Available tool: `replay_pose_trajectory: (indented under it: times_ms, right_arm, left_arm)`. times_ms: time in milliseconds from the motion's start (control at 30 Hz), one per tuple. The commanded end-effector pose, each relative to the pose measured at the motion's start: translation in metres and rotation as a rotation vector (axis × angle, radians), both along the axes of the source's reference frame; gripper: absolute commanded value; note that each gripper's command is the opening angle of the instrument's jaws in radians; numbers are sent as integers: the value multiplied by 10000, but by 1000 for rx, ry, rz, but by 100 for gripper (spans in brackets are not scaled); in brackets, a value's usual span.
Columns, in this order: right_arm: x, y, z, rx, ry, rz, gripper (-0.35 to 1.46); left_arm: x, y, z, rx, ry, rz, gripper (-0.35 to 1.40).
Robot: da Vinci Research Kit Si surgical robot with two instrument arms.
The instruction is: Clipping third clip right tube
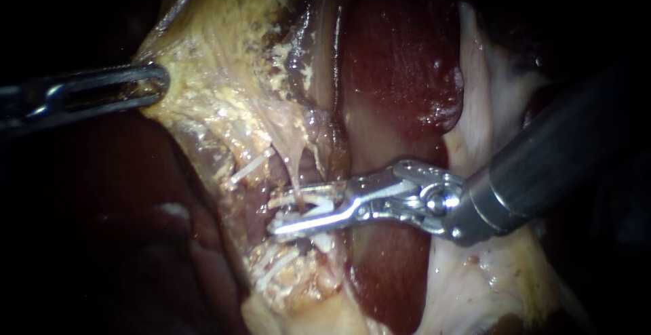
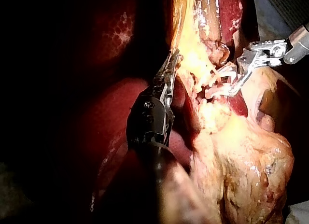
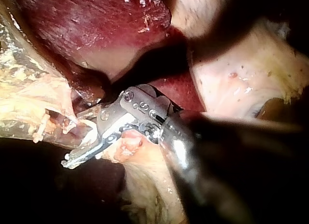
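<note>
**Not yet closed: third clip at the tube**

Seemingly the squeeze is not yet made. The right instrument (image 1: 288, 211) has its jaws apart astride the tube (image 1: 306, 172), just beside the liver (image 1: 400, 70). Two white clips (image 1: 249, 167) sit nearby. The left instrument (image 1: 152, 84) is clamped on yellow tissue (image 1: 203, 70). The left wrist view shows that grip edge-on, and the endoscope view shows both clips.

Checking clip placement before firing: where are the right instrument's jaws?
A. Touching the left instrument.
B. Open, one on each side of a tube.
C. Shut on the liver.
B: a gap shows between the jaws of the right instrument, with the tube running through it; the left instrument grips yellowish tissue well apart.
</note>
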State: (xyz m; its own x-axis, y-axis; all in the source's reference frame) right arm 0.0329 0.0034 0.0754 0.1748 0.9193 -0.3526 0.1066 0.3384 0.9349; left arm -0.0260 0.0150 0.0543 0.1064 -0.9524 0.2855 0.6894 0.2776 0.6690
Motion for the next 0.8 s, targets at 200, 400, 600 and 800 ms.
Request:
replay_pose_trajectory:
  times_ms: [200,400,600,800]
  right_arm:
    - [3,7,-5,3,-5,18,55]
    - [5,7,-4,3,-5,18,52]
    - [-1,8,1,-1,-51,26,-35]
    - [-7,10,9,1,-92,27,-35]
  left_arm:
    - [0,-1,0,0,0,0,-35]
    - [0,-1,0,0,0,0,-35]
    - [0,-1,0,0,0,0,-35]
    - [-1,-1,0,0,0,0,-35]
